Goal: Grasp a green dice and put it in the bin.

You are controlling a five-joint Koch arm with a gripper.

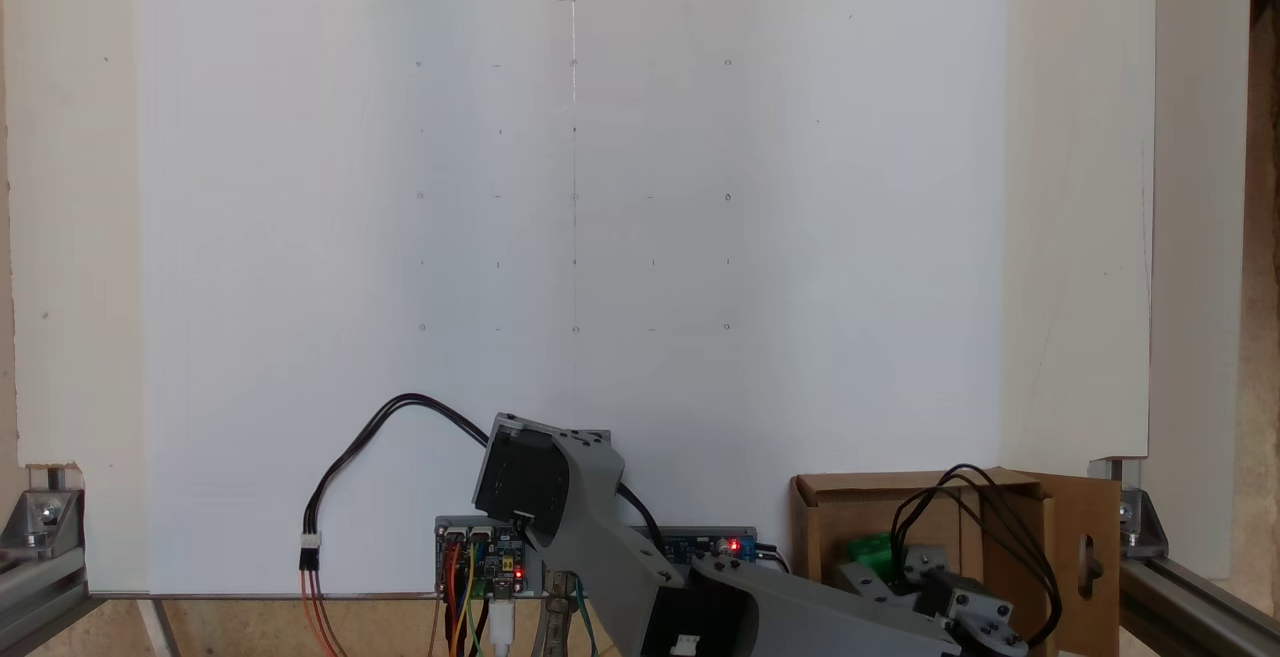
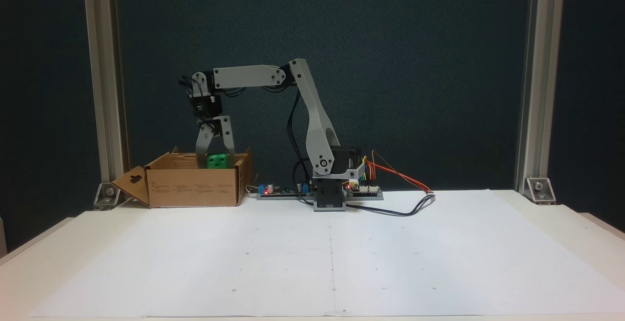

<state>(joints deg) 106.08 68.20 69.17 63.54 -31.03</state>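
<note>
The green dice [image 2: 216,160] is a small bright green cube held between the grey fingers of my gripper [image 2: 215,162], right at the top opening of the bin [image 2: 193,187]. The bin is a brown cardboard box with upright flaps; one flap [image 2: 132,184] with a cut-out hole hangs outward at its left. Seen from the other fixed view, the dice [image 1: 872,553] shows as green inside the bin [image 1: 826,527], partly hidden by the arm's wrist and black cables. The gripper is shut on the dice.
The arm's base [image 2: 331,196] and circuit boards [image 2: 364,190] with coloured wires stand behind a large white sheet [image 2: 332,257] marked with faint dots. Aluminium frame posts [image 2: 105,86] rise at both back corners, the left one just behind the bin.
</note>
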